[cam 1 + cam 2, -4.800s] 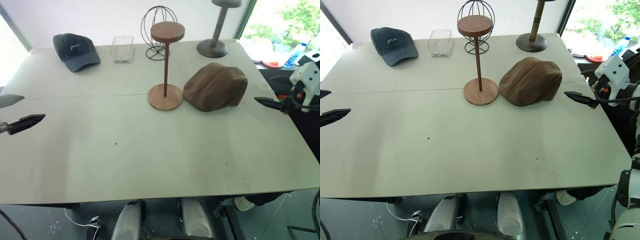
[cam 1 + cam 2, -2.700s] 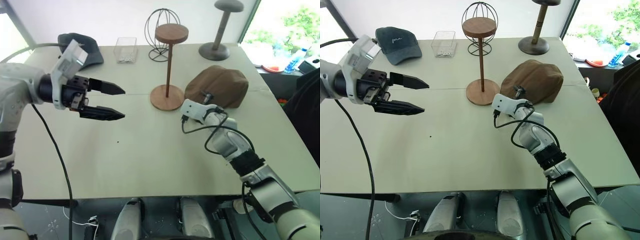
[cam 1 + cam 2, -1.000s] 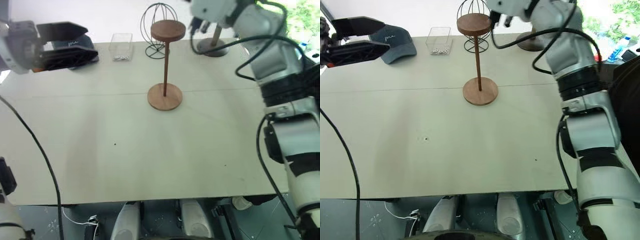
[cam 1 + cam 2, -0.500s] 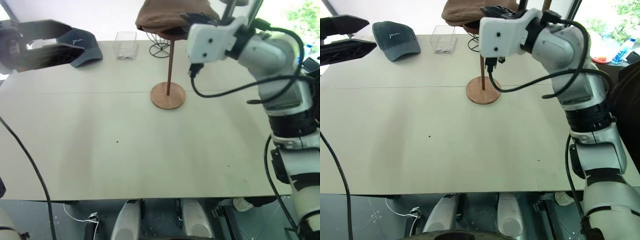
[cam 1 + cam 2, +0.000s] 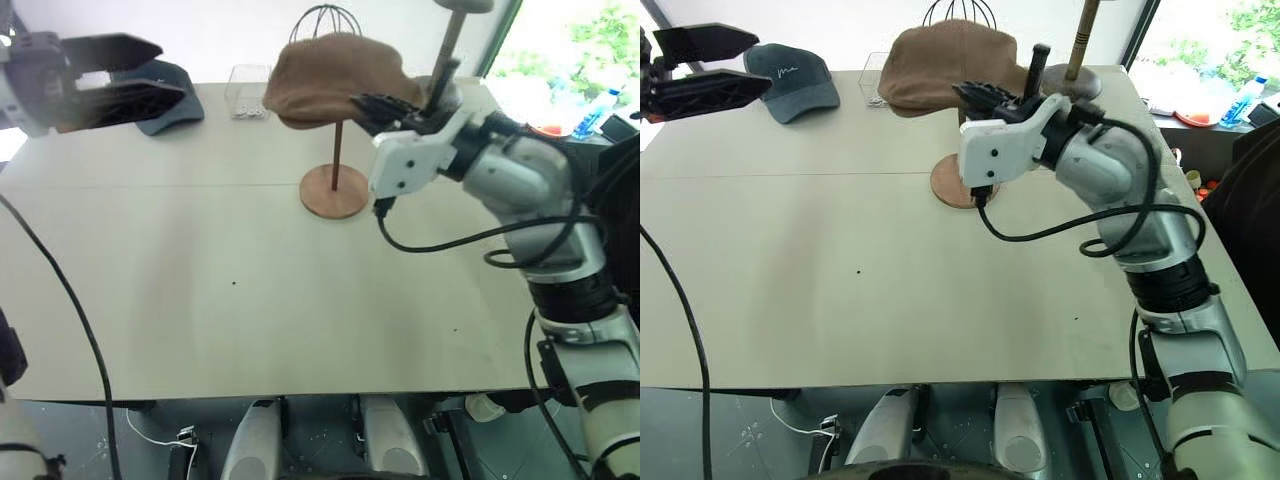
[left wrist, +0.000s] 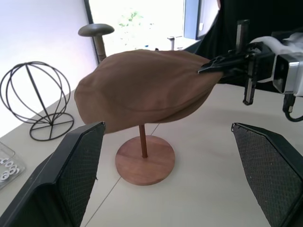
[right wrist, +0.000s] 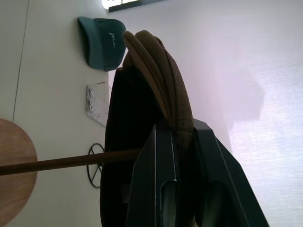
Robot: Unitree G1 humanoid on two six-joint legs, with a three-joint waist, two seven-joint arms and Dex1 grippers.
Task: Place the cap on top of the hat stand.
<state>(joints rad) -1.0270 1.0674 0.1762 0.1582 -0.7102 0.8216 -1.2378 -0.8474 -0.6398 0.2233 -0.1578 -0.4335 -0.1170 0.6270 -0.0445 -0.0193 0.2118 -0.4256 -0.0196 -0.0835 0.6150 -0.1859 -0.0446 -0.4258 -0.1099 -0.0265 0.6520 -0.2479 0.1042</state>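
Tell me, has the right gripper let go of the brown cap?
No, the right gripper pinches the cap by its edge over the hat stand.

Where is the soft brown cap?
The soft brown fabric cap sits over the top of the reddish wooden hat stand, mid-table, its edge pinched by the right tool.
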